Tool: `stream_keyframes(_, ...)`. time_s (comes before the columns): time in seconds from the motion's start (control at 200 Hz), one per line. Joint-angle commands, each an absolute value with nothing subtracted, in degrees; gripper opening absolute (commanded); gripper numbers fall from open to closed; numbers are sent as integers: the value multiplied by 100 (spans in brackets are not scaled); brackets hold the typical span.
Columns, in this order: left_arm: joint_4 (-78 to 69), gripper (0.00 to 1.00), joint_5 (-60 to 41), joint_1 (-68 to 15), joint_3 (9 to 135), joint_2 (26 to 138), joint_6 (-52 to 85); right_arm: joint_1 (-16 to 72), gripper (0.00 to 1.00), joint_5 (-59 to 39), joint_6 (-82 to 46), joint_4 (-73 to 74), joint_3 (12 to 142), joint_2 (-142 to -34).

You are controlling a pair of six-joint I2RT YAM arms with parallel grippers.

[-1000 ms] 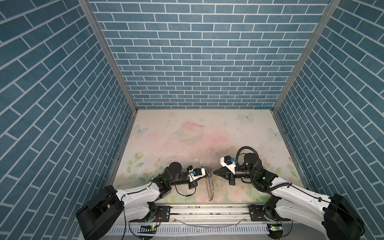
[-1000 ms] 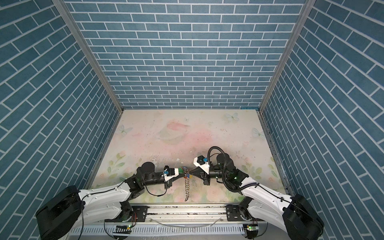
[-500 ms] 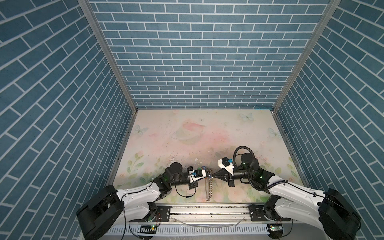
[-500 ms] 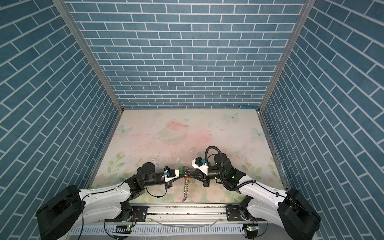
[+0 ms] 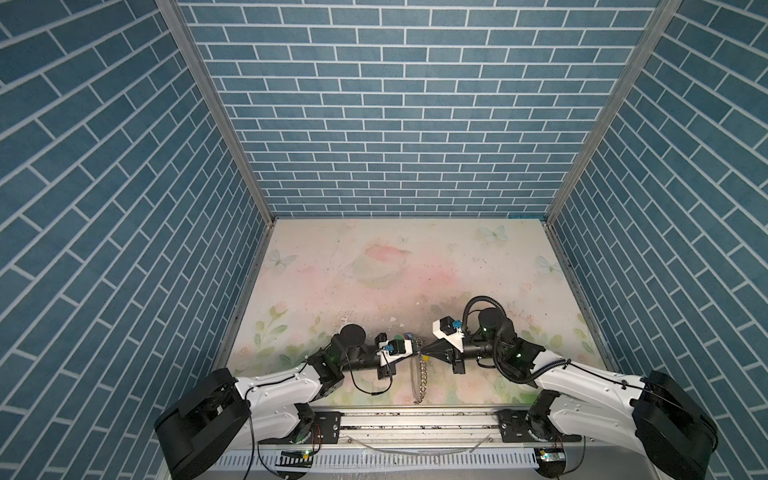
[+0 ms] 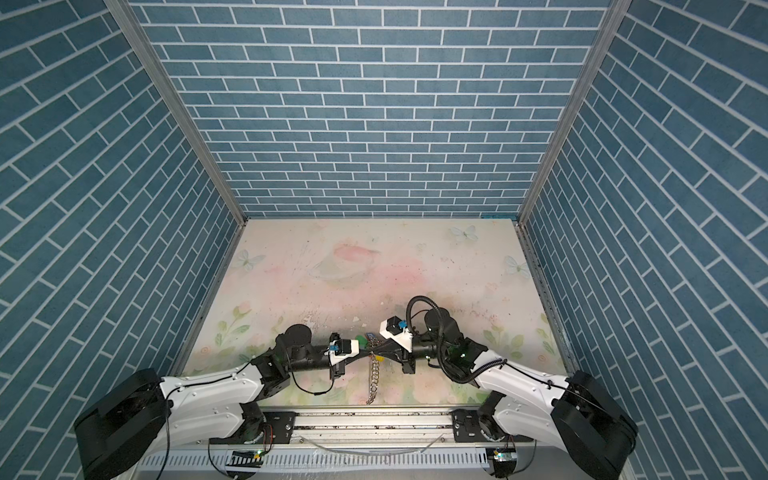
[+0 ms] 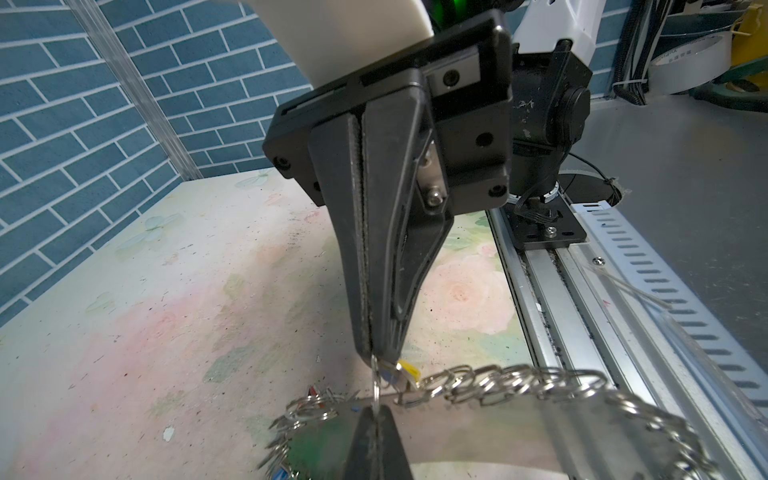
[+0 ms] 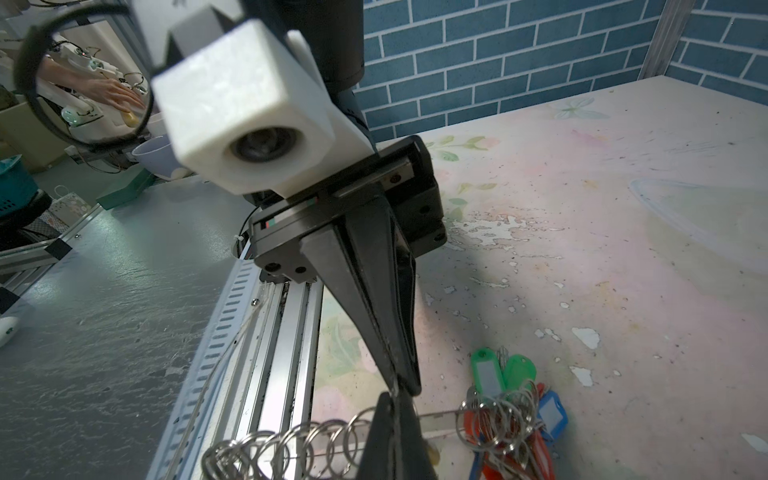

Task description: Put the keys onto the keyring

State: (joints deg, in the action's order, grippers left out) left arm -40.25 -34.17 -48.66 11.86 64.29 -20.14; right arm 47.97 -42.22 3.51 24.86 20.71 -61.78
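We find the keyring (image 5: 419, 380) near the table's (image 5: 374, 270) six o'clock edge. The left gripper (image 5: 417, 353) meets its far end from nine o'clock, the right gripper (image 5: 426, 354) from three. A bunch of tagged keys (image 8: 511, 415) lies at its twelve.

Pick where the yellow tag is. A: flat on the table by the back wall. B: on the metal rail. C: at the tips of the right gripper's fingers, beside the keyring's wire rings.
C: the left wrist view shows the yellow tag at the tips of the shut fingers of the right gripper, beside the rings of the keyring.
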Motion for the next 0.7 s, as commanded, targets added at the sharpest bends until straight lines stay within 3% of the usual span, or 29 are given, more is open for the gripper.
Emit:
stream_keyframes(0.0, -4151, 0, -3599, -4895, 1318, 6418, -1995, 4800, 0, -3957, 721, 2570, 1960, -6046)
stream_keyframes(0.43, -4165, 0, -3537, -4896, 1310, 6403, -2014, 4808, 0, -3677, 858, 2304, 1929, -5950)
stream_keyframes(0.695, -4364, 0, -2612, -4989, 1164, 6258, -2228, 4829, 0, -3448, 904, 2425, 1908, -6014)
